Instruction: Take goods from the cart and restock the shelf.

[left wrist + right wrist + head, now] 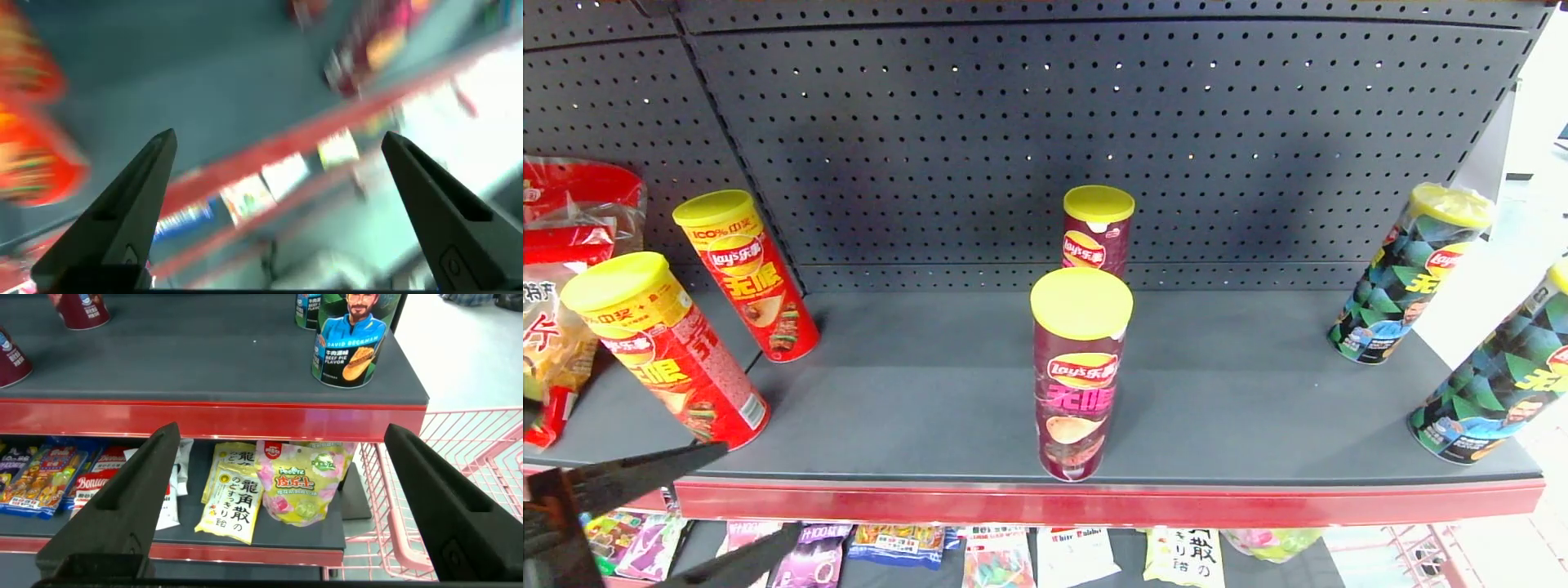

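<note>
Left gripper (278, 137) and right gripper (282, 429) both released and empty, low before the shelf (931, 392); cart (466, 482) just beside its right end, so grasp goods mid-body, lift clear of the red lip (1176, 502), and set upright.

Left gripper (763, 486) is held low at the front-left corner of the shelf (947, 392), with its tips pointed in over the front edge. Its dark fingers (637, 474) are spread wide and nothing is gripped. Right gripper (282, 429) is held just off the front edge toward the right corner, slightly below it. Its jaws are fully apart and empty.
</note>
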Tool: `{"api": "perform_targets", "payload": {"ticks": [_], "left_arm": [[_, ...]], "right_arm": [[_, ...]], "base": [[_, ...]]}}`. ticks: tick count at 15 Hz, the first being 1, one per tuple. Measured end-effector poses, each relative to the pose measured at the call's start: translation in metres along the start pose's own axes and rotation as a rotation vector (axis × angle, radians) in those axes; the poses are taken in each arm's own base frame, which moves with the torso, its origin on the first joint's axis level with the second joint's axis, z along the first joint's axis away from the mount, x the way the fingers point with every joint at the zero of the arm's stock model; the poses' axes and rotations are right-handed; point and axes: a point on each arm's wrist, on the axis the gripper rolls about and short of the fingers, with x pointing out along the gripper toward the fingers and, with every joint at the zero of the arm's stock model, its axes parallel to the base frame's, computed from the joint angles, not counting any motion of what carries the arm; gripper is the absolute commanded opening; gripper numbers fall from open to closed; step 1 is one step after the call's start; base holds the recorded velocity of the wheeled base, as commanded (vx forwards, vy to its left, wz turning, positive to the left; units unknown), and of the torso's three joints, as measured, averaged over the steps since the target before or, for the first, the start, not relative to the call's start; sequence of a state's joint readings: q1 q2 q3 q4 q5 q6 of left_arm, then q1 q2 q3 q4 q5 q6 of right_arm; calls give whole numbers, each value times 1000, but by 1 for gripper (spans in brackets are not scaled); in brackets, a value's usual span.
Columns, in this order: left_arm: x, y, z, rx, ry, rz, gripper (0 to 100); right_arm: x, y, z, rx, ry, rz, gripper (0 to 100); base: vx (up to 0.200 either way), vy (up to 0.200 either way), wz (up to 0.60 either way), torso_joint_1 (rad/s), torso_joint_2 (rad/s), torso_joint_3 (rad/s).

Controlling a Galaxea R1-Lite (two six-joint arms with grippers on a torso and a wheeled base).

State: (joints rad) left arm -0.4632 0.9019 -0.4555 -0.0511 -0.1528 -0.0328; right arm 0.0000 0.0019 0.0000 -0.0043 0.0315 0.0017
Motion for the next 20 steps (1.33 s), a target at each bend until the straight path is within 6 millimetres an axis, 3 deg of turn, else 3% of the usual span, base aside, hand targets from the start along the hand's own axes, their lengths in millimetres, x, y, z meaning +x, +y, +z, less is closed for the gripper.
{"api": "perform_targets", "payload": {"ticks": [6,11,20], "left_arm": [[69,-2,-1,13,271,-29,100],[123,0,23,28,324,-29,100],[193,-5,31,59,373,-59,100]], "right_arm": [[0,0,0,0,0,0,100],[0,0,0,0,0,0,100],[0,0,0,0,0,0,100]], "base": [[0,0,0,0,0,0],[0,0,0,0,0,0],[0,0,0,0,0,0]]}}
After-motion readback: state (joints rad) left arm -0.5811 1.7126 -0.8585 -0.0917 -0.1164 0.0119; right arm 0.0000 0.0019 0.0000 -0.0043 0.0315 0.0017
